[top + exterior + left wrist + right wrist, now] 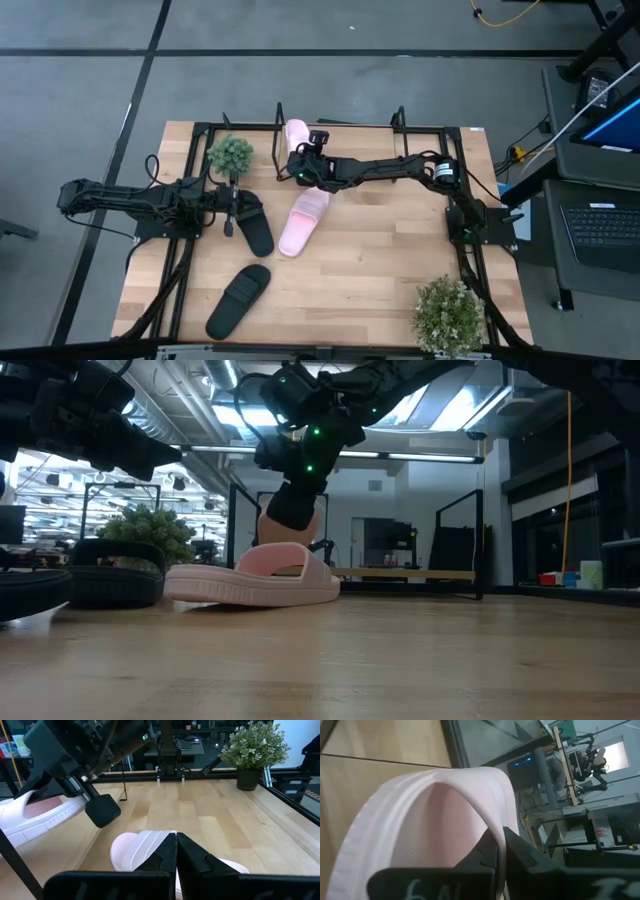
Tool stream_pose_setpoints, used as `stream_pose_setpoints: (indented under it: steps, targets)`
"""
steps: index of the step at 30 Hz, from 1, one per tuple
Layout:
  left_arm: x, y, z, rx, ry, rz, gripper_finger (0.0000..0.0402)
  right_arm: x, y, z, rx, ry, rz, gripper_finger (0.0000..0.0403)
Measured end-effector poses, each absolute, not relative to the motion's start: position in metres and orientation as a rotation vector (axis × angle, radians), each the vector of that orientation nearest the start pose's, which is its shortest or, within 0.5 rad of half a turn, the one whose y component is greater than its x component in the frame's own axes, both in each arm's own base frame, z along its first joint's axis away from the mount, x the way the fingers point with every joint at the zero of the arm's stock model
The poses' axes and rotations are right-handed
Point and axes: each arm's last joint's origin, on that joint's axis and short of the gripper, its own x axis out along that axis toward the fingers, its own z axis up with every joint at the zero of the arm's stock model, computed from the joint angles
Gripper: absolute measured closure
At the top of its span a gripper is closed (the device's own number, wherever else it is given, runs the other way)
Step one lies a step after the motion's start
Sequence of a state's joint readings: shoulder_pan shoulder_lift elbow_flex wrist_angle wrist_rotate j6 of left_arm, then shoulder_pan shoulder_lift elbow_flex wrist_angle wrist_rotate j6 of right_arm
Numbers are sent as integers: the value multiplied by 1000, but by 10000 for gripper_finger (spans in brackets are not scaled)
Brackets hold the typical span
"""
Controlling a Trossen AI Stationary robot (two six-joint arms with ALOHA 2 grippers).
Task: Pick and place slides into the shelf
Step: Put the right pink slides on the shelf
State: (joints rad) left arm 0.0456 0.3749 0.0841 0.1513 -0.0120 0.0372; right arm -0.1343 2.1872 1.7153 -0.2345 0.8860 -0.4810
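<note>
Wooden surface (380, 260) first, spanning most of the high view, with the shelf (340, 128) along its far edge, a thin black wire frame round a light board. Two dark arms next, reaching in from either side. Then the four slides, none settled on the shelf so far as can be judged. One pale pink slide (297, 140) at the shelf, pinched at its strap by the right gripper (305, 168), jaws closed on the strap edge as the right wrist view shows close up; lifted off the surface and hanging toe-down in the low view, so mid-delivery rather than placed. Second pink slide (302, 222) flat on the surface just in front, untouched. One black slide (252, 225) beside the left gripper (229, 218), fingers fully closed with nothing between them, hovering above the surface and pointing toward the pink one. Other black slide (238, 300) nearer the front edge, well apart from both arms. By this reckoning: first slide about to be set down, three left to fetch. Smallest: two potted plants (231, 155), bystanders only.
</note>
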Motion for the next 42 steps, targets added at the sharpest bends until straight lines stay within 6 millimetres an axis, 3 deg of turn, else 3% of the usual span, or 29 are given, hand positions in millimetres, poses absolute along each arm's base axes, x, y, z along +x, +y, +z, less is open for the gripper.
stream_pose_setpoints:
  steps: [9,17,24,42]
  targets:
    - [122,6,174,35,141,56,401,479,-97,205,-647,867,-756,391]
    - [122,6,174,34,141,55,401,482,-98,188,-684,921,-745,391]
    - [122,6,174,34,141,55,401,480,-94,190,-834,1004,-806,391]
    - [122,6,174,33,141,55,401,483,-95,190,-811,974,-761,391]
